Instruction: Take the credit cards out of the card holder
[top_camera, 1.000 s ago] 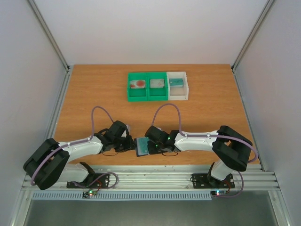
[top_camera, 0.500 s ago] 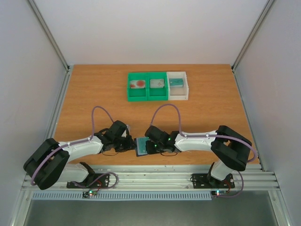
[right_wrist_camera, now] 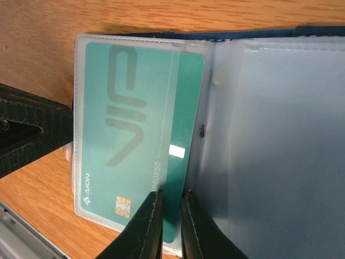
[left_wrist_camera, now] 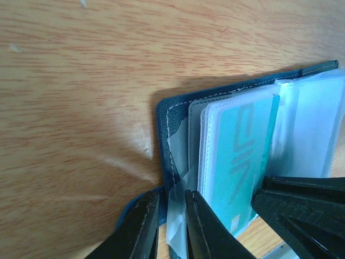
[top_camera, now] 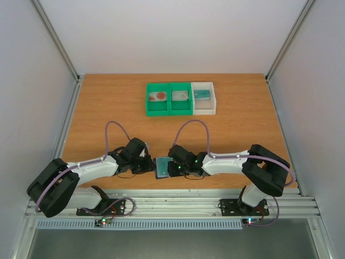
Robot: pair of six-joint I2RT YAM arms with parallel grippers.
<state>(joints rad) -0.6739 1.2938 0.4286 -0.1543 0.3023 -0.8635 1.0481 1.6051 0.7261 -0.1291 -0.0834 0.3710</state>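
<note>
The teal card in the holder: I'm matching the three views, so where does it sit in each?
Top external: teal card, low centre.
Left wrist: right of centre, inside a clear sleeve.
Right wrist: left half.
Shared landmark: the card holder, by its dark blue edge.

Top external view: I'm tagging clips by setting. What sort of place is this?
Probably a robot lab enclosure: an orange-brown wooden table walled by plain white panels, with a white-and-black left arm and matching right arm bolted to a metal rail.
</note>
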